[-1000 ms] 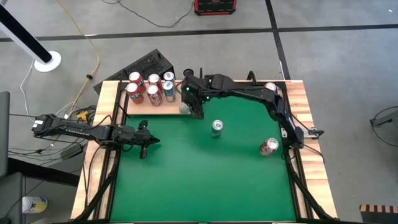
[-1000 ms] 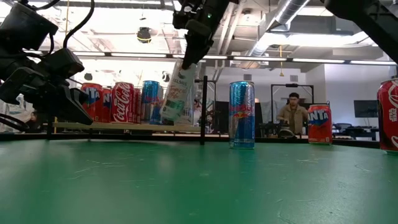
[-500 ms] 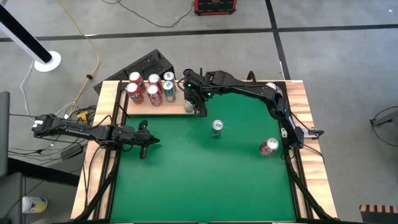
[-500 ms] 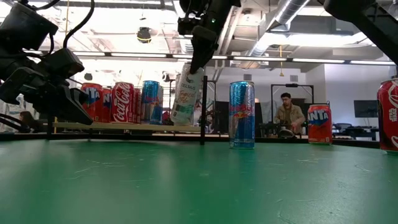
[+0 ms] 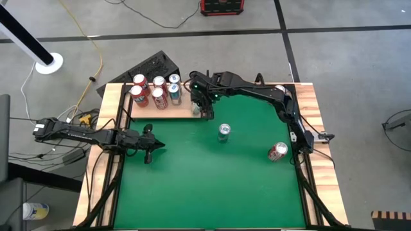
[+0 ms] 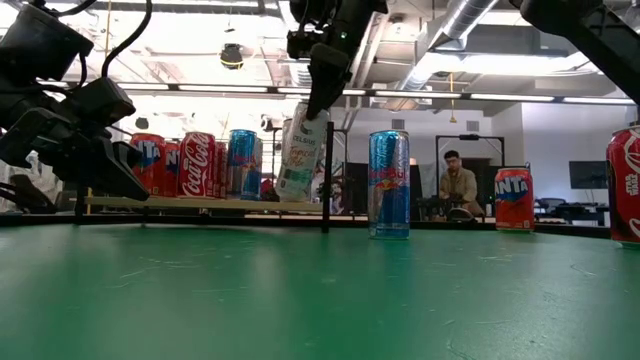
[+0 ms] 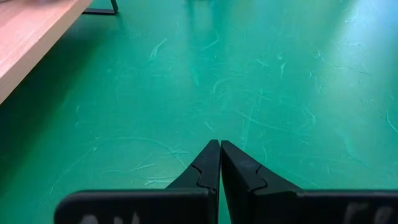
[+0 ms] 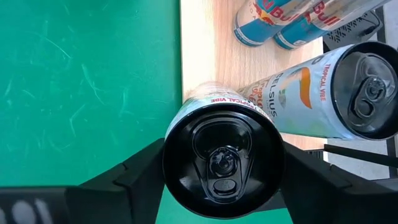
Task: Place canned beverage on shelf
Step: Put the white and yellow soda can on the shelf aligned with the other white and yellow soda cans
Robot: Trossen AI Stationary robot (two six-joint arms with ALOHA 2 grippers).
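Now the right claw (image 5: 203,110) sits over the near right corner of the flat pale-wood shelf (image 5: 160,111); its fingers stand on both sides of a tall white can with orange and green print (image 6: 301,158). I judge the can is set on the shelf but tips a little, so the drop looks close to done, not finished; whether the fingers squeeze it or have begun to let go, I cannot tell. Left of the claw, a bunch of red, orange and blue cans (image 5: 154,90) stands on the shelf. Three cans wait on the green felt counter (image 5: 212,186): a blue and silver one (image 5: 223,132) near the claw, two red ones (image 5: 277,151) farther off. A second ago the white can hung tipped in front of the shelf edge; it has since moved in over the wood. The left claw (image 5: 149,158) rests pressed shut, far off.
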